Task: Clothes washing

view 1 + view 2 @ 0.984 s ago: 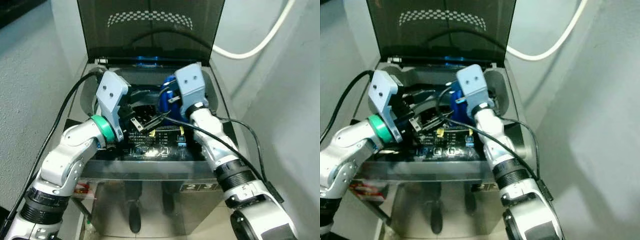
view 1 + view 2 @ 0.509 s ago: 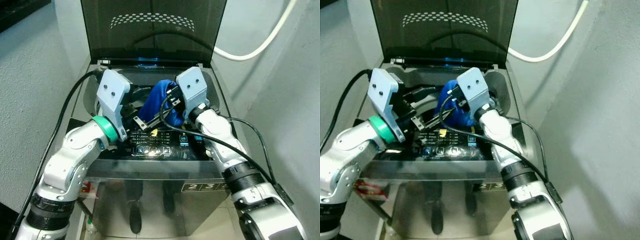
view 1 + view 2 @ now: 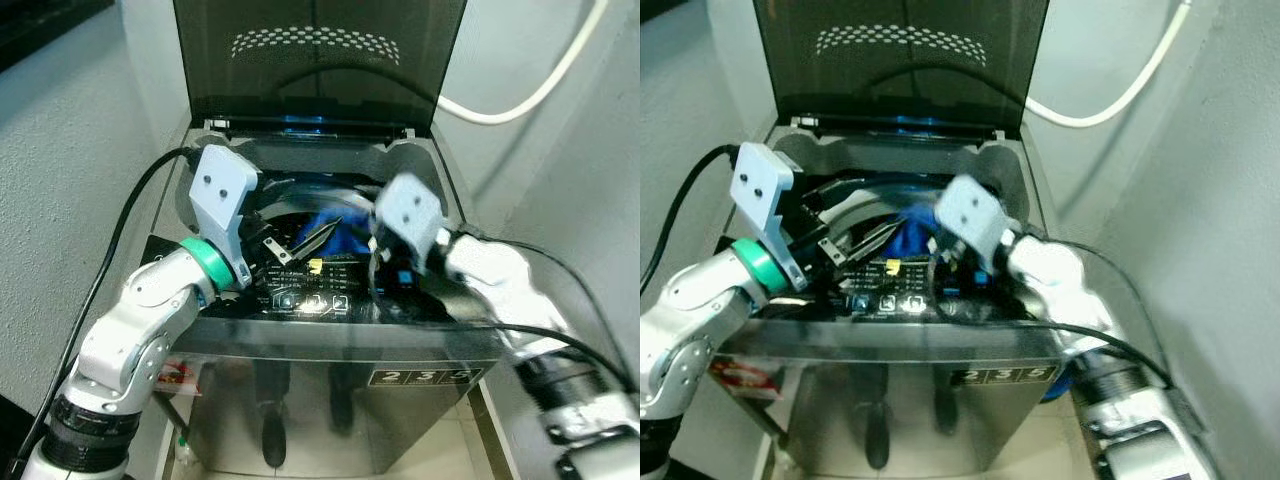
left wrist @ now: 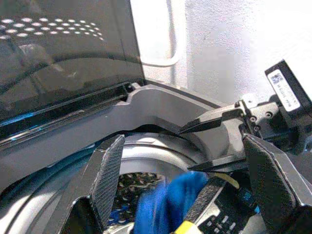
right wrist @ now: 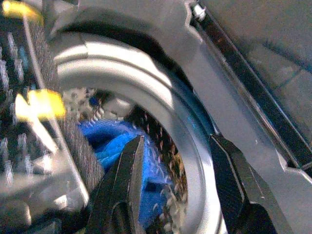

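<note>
A: So, where is the blue garment (image 3: 335, 237)?

B: Mid-frame, down inside the washing machine's drum (image 5: 161, 112), below both grippers.

A: Which is nearer?

B: The right gripper (image 5: 183, 187), I judge; its fingers are spread with nothing between them, just above the cloth. The left gripper (image 4: 185, 190) gapes too, empty, over the drum's rim.

My left gripper (image 3: 285, 240) is held forward, fingers spread wide apart. My right gripper (image 5: 180, 190), motion-blurred, also has its fingers parted; both elbows are bent inward.
</note>
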Controlling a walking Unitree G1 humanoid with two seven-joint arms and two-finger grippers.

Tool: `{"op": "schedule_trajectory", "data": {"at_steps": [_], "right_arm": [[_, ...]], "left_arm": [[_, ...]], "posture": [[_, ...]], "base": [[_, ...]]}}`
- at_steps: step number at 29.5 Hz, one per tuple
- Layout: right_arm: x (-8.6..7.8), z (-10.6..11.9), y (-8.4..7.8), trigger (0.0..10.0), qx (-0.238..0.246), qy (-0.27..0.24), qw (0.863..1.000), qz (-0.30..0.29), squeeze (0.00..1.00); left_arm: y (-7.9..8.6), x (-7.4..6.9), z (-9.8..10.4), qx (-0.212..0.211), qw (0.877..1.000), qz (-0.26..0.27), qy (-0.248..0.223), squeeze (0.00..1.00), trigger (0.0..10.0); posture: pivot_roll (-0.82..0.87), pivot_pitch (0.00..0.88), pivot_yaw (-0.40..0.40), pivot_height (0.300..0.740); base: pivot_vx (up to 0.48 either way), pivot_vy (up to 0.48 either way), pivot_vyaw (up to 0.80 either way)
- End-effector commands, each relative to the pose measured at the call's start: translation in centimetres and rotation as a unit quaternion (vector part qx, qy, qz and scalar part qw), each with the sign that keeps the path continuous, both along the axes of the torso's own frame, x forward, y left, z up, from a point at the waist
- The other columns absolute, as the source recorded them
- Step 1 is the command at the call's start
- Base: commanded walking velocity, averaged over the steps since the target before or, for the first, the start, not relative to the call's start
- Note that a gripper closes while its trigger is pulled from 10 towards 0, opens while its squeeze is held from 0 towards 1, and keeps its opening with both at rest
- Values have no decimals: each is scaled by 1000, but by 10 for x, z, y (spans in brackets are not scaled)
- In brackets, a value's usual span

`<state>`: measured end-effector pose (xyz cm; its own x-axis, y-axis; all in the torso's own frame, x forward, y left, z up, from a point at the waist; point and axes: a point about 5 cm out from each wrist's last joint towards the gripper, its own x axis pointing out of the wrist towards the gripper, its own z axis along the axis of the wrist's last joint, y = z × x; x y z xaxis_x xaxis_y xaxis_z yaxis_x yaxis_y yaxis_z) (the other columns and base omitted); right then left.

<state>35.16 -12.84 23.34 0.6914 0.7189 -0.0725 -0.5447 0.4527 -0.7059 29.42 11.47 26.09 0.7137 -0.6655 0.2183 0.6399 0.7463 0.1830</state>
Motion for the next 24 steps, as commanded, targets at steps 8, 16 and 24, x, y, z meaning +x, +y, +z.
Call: {"op": "schedule_trajectory", "data": {"at_steps": [8, 16, 24], "right_arm": [[5, 34, 2, 10000, 74, -66, 995, -7, 0], [3, 39, -19, 10000, 495, -53, 852, -161, 0], [-10, -2, -7, 10000, 536, -20, 817, -213, 0]], "left_arm": [[-1, -4, 0, 8, 1000, 1, 0, 0, 10000], [5, 3, -5, -17, 997, 74, 7, 0, 10000], [28, 23, -11, -72, 974, 213, 30, 0, 10000]], "posture": [[115, 0, 27, 740], [127, 0, 18, 740], [124, 0, 29, 740]], "base": [[0, 0, 0], [0, 0, 0], [0, 0, 0]]}}
